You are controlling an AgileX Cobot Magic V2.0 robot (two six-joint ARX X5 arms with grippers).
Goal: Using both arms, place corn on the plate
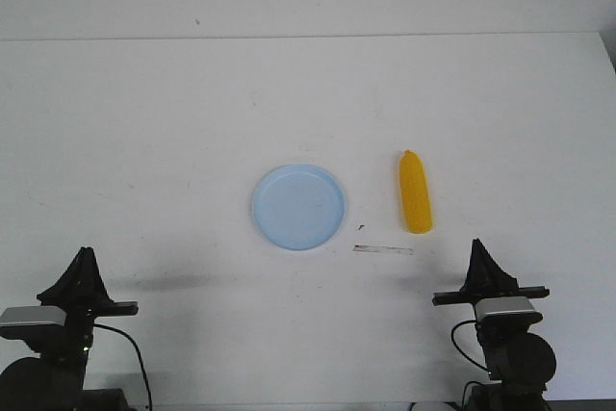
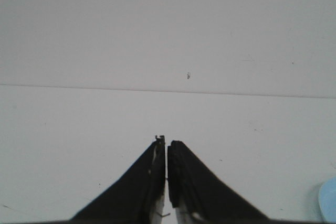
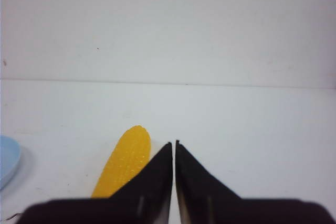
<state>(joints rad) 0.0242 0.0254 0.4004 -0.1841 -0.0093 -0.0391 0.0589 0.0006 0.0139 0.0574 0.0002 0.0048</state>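
The yellow corn (image 1: 416,193) lies on the white table, right of the pale blue plate (image 1: 298,206), its pointed end away from me. In the right wrist view the corn (image 3: 124,162) is just ahead of the fingers, off to one side, and the plate's edge (image 3: 8,160) shows at the border. My right gripper (image 1: 478,249) (image 3: 174,142) is shut and empty, near the table's front edge, short of the corn. My left gripper (image 1: 86,255) (image 2: 166,141) is shut and empty at the front left. A sliver of the plate (image 2: 328,201) shows in the left wrist view.
A thin flat strip (image 1: 383,249) lies on the table between the plate and the corn, toward the front. A small dark speck (image 1: 360,229) lies beside it. The table's far edge (image 1: 308,37) meets a white wall.
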